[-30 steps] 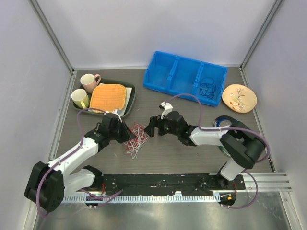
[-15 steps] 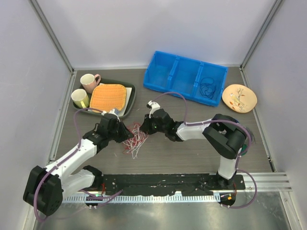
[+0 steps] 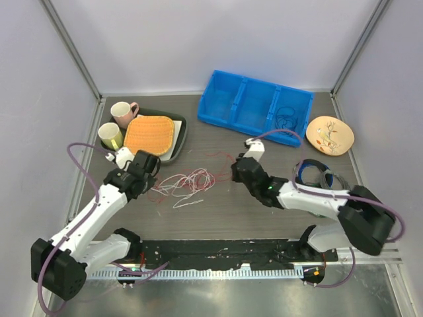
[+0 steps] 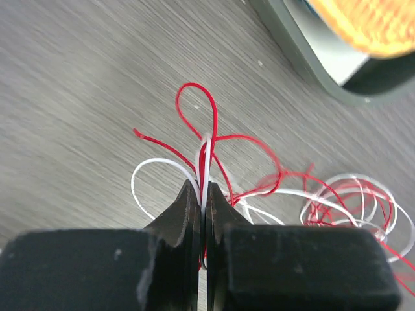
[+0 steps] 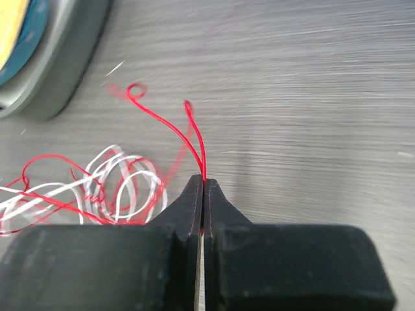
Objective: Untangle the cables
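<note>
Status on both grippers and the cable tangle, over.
Left gripper shut on the thin red and white cables; right gripper shut on a red strand. Tangle loose between them. Dark green tray nearby, not touching.

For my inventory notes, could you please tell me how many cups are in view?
2: a pink cup at the tray's far left corner, and a yellow cup just nearer on it.

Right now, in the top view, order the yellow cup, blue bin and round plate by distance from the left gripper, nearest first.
1. yellow cup: back left, nearest.
2. blue bin: back middle.
3. round plate: back right, farthest.
</note>
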Controlling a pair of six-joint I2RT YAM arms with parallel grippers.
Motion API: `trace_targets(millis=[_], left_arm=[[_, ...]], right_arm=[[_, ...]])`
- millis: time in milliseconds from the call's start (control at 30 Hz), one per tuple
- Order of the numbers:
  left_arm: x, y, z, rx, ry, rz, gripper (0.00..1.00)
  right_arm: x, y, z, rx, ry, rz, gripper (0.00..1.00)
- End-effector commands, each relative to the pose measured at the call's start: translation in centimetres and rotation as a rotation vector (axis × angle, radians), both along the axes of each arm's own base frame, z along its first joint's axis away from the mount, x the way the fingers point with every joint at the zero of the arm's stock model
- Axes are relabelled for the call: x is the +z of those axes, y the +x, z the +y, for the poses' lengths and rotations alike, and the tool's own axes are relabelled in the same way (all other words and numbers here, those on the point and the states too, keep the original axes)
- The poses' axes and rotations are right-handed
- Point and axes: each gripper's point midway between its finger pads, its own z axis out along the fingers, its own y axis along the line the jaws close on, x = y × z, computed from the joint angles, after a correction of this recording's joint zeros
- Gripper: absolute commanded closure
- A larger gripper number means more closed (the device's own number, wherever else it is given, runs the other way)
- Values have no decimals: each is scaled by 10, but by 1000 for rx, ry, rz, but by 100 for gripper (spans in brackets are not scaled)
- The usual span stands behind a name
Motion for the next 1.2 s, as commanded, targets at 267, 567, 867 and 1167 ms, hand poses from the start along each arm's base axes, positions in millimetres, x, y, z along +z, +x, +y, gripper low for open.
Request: trace_targets(millis=[267, 567, 867, 1167], left_arm=[[159, -7, 72, 263, 100, -386, 92], [245, -54, 135, 531, 210, -572, 94], [235, -25, 104, 328, 174, -567, 80], [144, 23, -66, -468, -242, -487, 10]], right_arm=[[16, -13, -170, -519, 14, -99, 99], [15, -34, -227, -725, 8, -94, 99], [24, -34, -231, -715, 21, -110, 99], [36, -21, -179, -424, 117, -161, 99]])
